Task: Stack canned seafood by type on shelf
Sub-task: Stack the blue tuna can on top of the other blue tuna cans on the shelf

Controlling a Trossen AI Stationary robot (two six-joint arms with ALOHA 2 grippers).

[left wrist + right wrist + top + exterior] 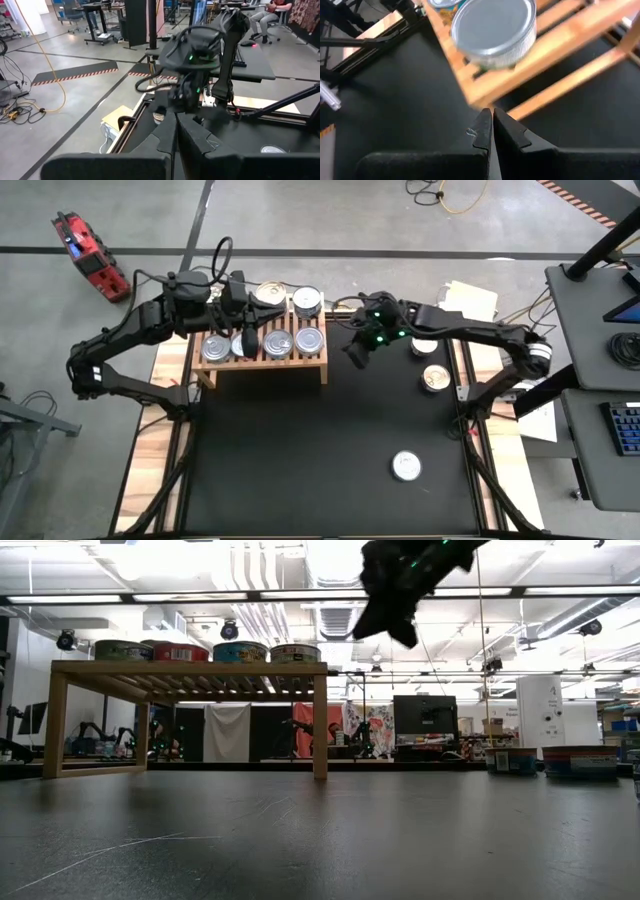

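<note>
High view: the right gripper, fingers pressed together on nothing, hangs over the black worktop just beside the shelf's right end. The left gripper, fingers likewise closed and empty, sits above the shelf among the tins standing there. Three more cans lie off the shelf on the worktop: two near the right arm, one alone toward the front.

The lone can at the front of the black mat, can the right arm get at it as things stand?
Probably yes: the can lies alone on open mat, with nothing between it and the right gripper, which hangs empty, fingers shut, beside the shelf.
</note>
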